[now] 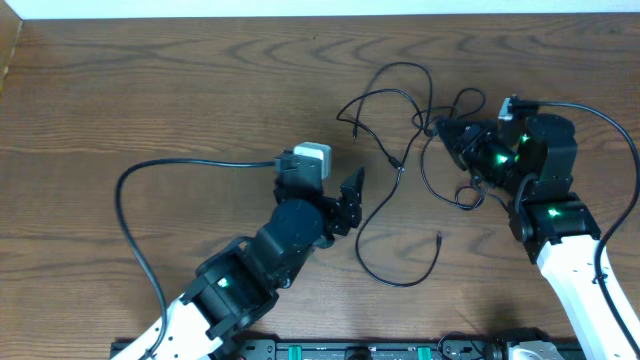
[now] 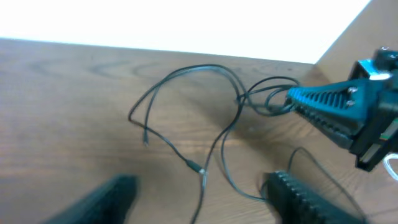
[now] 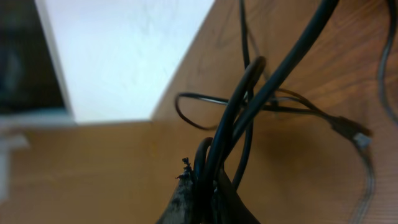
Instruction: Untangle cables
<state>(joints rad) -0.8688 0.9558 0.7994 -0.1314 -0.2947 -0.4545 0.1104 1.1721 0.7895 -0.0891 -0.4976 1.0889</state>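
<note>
Dark, wood-grain tabletop (image 1: pixel 150 90), and across its middle-right sprawl the cables (image 1: pixel 398 164): thin, glossy black cords in loose, overlapping loops, small plug ends lying free on the wood. The right end effector (image 1: pixel 441 129), a tapered, ribbed wedge, is clenched on a bunch of those loops at the tangle's right edge. Up close, several round strands crowd together at its tip. The left end effector (image 1: pixel 351 200) is released, its ribbed black fingers (image 2: pixel 305 198) wide apart with nothing between them, just left of the long strand that curls down into an open hook.
</note>
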